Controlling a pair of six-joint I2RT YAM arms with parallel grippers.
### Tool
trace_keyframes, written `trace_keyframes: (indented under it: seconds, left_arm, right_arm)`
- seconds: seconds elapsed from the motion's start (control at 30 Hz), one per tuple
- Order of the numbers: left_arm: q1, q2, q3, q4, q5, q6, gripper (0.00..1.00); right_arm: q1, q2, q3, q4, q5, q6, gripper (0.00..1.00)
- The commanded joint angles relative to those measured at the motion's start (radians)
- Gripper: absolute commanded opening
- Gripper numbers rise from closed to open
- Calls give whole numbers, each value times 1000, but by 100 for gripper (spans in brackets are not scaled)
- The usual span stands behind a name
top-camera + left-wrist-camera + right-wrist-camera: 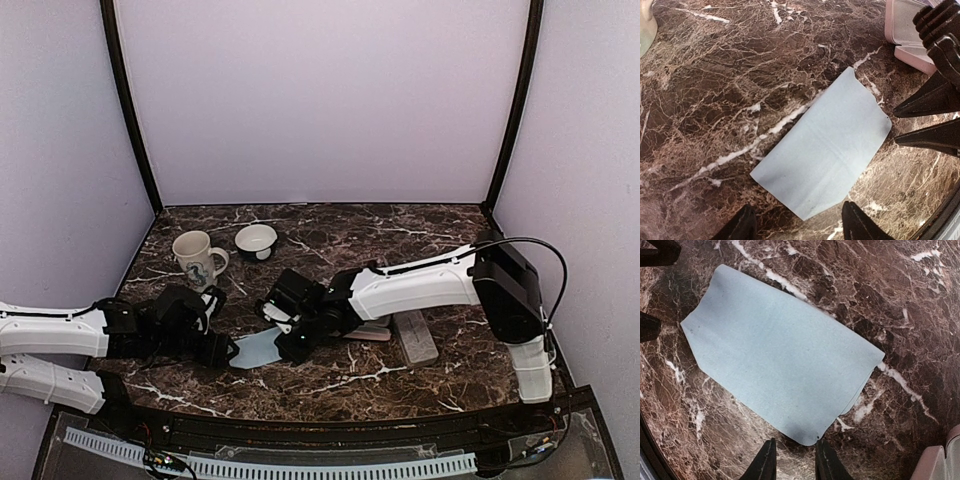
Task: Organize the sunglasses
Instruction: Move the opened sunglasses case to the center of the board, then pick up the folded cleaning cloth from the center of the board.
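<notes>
Got the left end effector (799, 214) spread wide at one edge of the light-blue cloth (258, 348), and the right end effector (795, 450) narrowly apart at the opposite edge. Can't tell where the sunglasses are.

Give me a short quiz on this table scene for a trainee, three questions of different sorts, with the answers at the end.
1. True or false: the blue cloth lies on the table, not in the bowl.
2. What stands just left of the bowl? A mug, B kettle, C plate.
3. Fill in: in the left wrist view, the case at the top right corner is ____ in colour.
Key: 1 true; 2 A; 3 pink.
</notes>
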Motion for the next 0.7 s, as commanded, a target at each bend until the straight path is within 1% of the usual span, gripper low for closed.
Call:
trace_keyframes:
  seconds: [0.0, 0.4, 0.5, 0.67]
  left_arm:
    - [-5, -1, -15, 2, -11, -6, 60]
    - [-5, -15, -26, -5, -8, -22, 61]
    - [-5, -16, -31, -2, -5, -21, 61]
    - [-6, -11, -44, 10, 9, -13, 61]
  right_arm:
    - [18, 30, 34, -24, 33, -18, 28]
    - [31, 59, 42, -34, 69, -22, 25]
    - [34, 63, 44, -37, 76, -22, 22]
    - [33, 68, 50, -39, 81, -18, 13]
